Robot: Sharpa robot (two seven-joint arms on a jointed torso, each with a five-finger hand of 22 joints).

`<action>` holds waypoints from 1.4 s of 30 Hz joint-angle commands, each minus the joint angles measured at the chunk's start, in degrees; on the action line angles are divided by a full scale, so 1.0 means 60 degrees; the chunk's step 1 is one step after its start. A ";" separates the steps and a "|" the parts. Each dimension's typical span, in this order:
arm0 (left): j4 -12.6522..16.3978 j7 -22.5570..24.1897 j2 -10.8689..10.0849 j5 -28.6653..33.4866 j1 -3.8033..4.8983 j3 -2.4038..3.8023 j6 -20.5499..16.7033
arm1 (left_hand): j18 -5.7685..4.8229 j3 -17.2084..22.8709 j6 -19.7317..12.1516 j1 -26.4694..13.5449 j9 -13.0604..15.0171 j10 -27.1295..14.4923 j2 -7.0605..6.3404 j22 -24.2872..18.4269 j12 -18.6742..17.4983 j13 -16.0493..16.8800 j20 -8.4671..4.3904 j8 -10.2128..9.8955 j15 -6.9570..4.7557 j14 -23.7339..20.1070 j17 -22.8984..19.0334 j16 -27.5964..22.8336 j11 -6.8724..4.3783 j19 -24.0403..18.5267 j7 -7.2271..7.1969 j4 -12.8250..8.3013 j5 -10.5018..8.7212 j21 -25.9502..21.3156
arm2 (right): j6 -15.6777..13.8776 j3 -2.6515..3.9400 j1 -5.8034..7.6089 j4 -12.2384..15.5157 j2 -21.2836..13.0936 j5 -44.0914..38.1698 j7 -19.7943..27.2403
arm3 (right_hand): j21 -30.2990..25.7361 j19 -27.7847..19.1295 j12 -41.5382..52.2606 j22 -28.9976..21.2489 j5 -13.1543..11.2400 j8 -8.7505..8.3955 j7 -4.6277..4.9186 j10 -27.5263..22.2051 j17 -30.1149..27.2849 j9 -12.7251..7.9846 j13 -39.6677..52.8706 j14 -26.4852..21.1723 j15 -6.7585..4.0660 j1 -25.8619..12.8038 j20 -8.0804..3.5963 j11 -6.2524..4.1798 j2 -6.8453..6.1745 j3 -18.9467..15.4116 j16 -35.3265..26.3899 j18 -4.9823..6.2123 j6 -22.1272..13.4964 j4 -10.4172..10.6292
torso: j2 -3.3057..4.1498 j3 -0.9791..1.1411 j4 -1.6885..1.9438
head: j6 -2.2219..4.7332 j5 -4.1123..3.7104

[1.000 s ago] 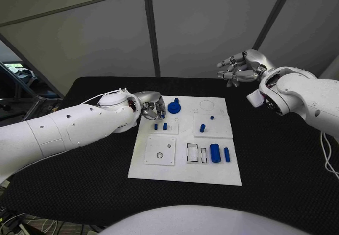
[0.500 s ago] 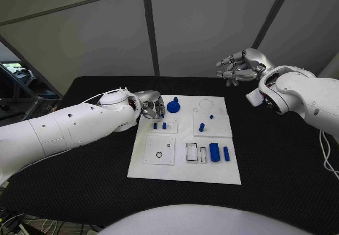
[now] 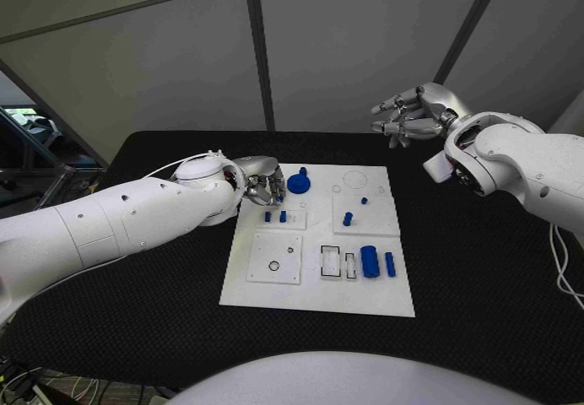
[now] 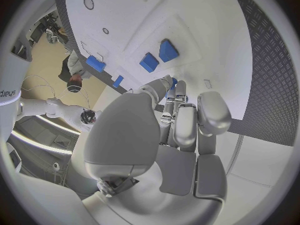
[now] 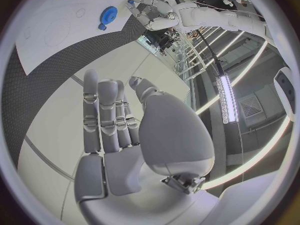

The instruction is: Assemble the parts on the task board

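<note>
The white task board (image 3: 316, 291) lies in the middle of the black table. A blue gear with a knob (image 3: 300, 182) stands near its far left corner. My left hand (image 3: 259, 180) hangs right beside that gear, fingers close together and pointing down at the board; a small blue part is held at the fingertips. In the left wrist view a sliver of blue shows past the fingertips (image 4: 177, 87), with two short blue pegs (image 4: 159, 56) beyond. My right hand (image 3: 413, 112) is raised over the table's far edge, fingers loosely spread and holding nothing.
On the board stand two short pegs (image 3: 275, 217), another peg (image 3: 348, 219) and a small stud (image 3: 364, 202). A thick blue cylinder (image 3: 369, 261) and a slim one (image 3: 390, 264) lie by rectangular slots (image 3: 331, 261). A square plate with a hole (image 3: 275, 257) sits left.
My left hand has stayed beside the blue gear. The gear and the other parts keep their places, and the right hand stays raised.
</note>
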 commanded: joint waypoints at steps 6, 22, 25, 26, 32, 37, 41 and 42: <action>-0.0044 -0.0224 0.0022 0.0032 -0.0019 -0.0010 0.0412 | -0.0889 0.0062 -0.0056 -0.0196 -0.0044 -0.0007 -0.0084 0.0006 -0.0189 0.0006 0.0025 -0.0145 0.0020 0.0194 -0.0037 0.0069 0.0071 0.0027 0.0089 -0.0049 -0.0037 -0.0029 | 0.0036 0.0005 0.0019 0.0021 -0.0012 -0.0016 0.0037 | -0.0051 0.0056 0.0034 -0.0012 0.0044 0.0058 -0.0003 -0.0029 0.0014 0.0014 -0.0012 0.0045 -0.0010 -0.0047 -0.0021 0.0000 -0.0025 0.0052 -0.0007 0.0120 -0.0044 0.0002 | 0.0001 -0.0008 0.0001 | -0.0014 -0.0028; -0.0015 -0.0338 -0.0017 0.0032 -0.0019 -0.0010 0.0406 | -0.0905 0.0165 -0.0517 -0.0312 -0.0210 0.0007 -0.0171 0.0116 -0.0426 0.0057 0.0091 -0.0663 0.0078 0.0177 -0.0094 0.0117 0.0125 0.0038 0.0200 -0.0157 -0.0032 0.0042 | 0.0031 0.0005 0.0020 0.0011 -0.0014 -0.0016 0.0038 | -0.0051 0.0056 0.0034 -0.0012 0.0044 0.0058 -0.0003 -0.0029 0.0014 0.0014 -0.0012 0.0045 -0.0010 -0.0047 -0.0021 0.0000 -0.0025 0.0052 -0.0007 0.0120 -0.0044 0.0002 | -0.0002 -0.0006 0.0002 | -0.0032 -0.0008; -0.0013 -0.0341 -0.0017 0.0032 -0.0019 -0.0010 0.0404 | -0.0910 0.0183 -0.0585 -0.0326 -0.0241 0.0028 -0.0185 0.0144 -0.0450 0.0070 0.0092 -0.0740 0.0074 0.0174 -0.0105 0.0122 0.0122 0.0043 0.0211 -0.0170 -0.0033 0.0066 | 0.0032 0.0005 0.0020 0.0008 -0.0013 -0.0016 0.0039 | -0.0051 0.0056 0.0034 -0.0012 0.0044 0.0058 -0.0003 -0.0029 0.0014 0.0014 -0.0012 0.0045 -0.0010 -0.0047 -0.0021 0.0000 -0.0025 0.0052 -0.0007 0.0120 -0.0044 0.0002 | -0.0004 -0.0005 0.0000 | -0.0031 -0.0001; -0.0012 -0.0338 -0.0016 0.0032 -0.0019 -0.0010 0.0403 | -0.0913 0.0191 -0.0626 -0.0337 -0.0259 0.0037 -0.0193 0.0161 -0.0463 0.0075 0.0092 -0.0781 0.0073 0.0173 -0.0109 0.0126 0.0119 0.0047 0.0217 -0.0175 -0.0034 0.0082 | 0.0032 0.0005 0.0019 0.0007 -0.0012 -0.0016 0.0039 | -0.0051 0.0056 0.0034 -0.0012 0.0044 0.0058 -0.0003 -0.0029 0.0014 0.0014 -0.0012 0.0045 -0.0010 -0.0047 -0.0021 0.0000 -0.0025 0.0052 -0.0007 0.0120 -0.0044 0.0002 | -0.0001 -0.0005 0.0001 | -0.0026 0.0001; -0.0012 -0.0349 -0.0010 0.0032 -0.0019 -0.0010 0.0414 | -0.0910 0.0217 -0.1015 -0.0416 -0.0411 0.0098 -0.0273 0.0183 -0.0557 0.0115 0.0078 -0.1112 0.0047 0.0166 -0.0142 0.0149 0.0083 0.0047 0.0209 -0.0197 -0.0035 0.0077 | 0.0039 0.0005 0.0019 -0.0004 -0.0009 -0.0015 0.0037 | -0.0064 0.0074 0.0050 -0.0018 0.0042 0.0072 -0.0006 -0.0029 0.0018 0.0016 -0.0016 0.0060 -0.0014 -0.0050 -0.0024 -0.0003 -0.0041 0.0081 -0.0046 0.0121 -0.0032 0.0001 | -0.0002 -0.0006 0.0002 | -0.0028 0.0000; -0.0032 -0.0434 -0.0046 0.0032 -0.0019 -0.0010 0.0458 | -0.0914 0.0195 -0.1436 -0.0458 -0.0536 0.0110 -0.0328 0.0199 -0.0657 0.0144 0.0078 -0.1406 0.0058 0.0160 -0.0171 0.0168 0.0099 0.0048 0.0241 -0.0211 -0.0038 0.0068 | 0.0188 0.0005 0.0019 -0.0007 -0.0018 -0.0327 -0.0115 | -0.0089 0.0073 -0.0085 -0.0028 0.0008 0.0057 0.0004 -0.0172 -0.0184 0.0008 -0.0109 0.0005 -0.0006 -0.0043 -0.0022 0.0011 -0.0053 0.0134 -0.0316 0.0117 -0.0075 0.0002 | -0.0006 -0.0003 0.0002 | -0.0020 -0.0015; -0.0049 -0.0483 -0.0114 0.0032 -0.0019 -0.0010 0.0448 | -0.0917 0.0168 -0.1644 -0.0452 -0.0556 0.0115 -0.0335 0.0210 -0.0700 0.0160 0.0088 -0.1488 0.0071 0.0157 -0.0185 0.0178 0.0122 0.0050 0.0287 -0.0220 -0.0033 0.0068 | 0.0398 0.0004 0.0016 0.0001 -0.0043 -0.0795 -0.0328 | -0.0154 0.0097 -0.0901 -0.0053 -0.0209 0.0080 0.0042 -0.0390 -0.0260 0.0010 -0.0833 0.0018 0.0031 -0.0038 -0.0001 0.0076 -0.0117 0.0342 -0.0575 0.0116 -0.0091 0.0021 | -0.0005 -0.0006 0.0003 | -0.0004 -0.0021; -0.0049 -0.0482 -0.0133 0.0032 -0.0019 -0.0009 0.0425 | -0.0916 0.0162 -0.1676 -0.0449 -0.0557 0.0115 -0.0337 0.0206 -0.0707 0.0162 0.0090 -0.1493 0.0073 0.0157 -0.0187 0.0180 0.0125 0.0049 0.0288 -0.0222 -0.0033 0.0061 | 0.0454 0.0004 0.0014 0.0008 -0.0056 -0.0930 -0.0381 | -0.0150 0.0119 -0.1082 -0.0049 -0.0275 0.0094 0.0056 -0.0432 -0.0215 0.0014 -0.0993 0.0050 0.0033 -0.0021 0.0002 0.0082 -0.0100 0.0398 -0.0547 0.0115 -0.0075 0.0018 | -0.0007 -0.0009 0.0008 | 0.0006 -0.0038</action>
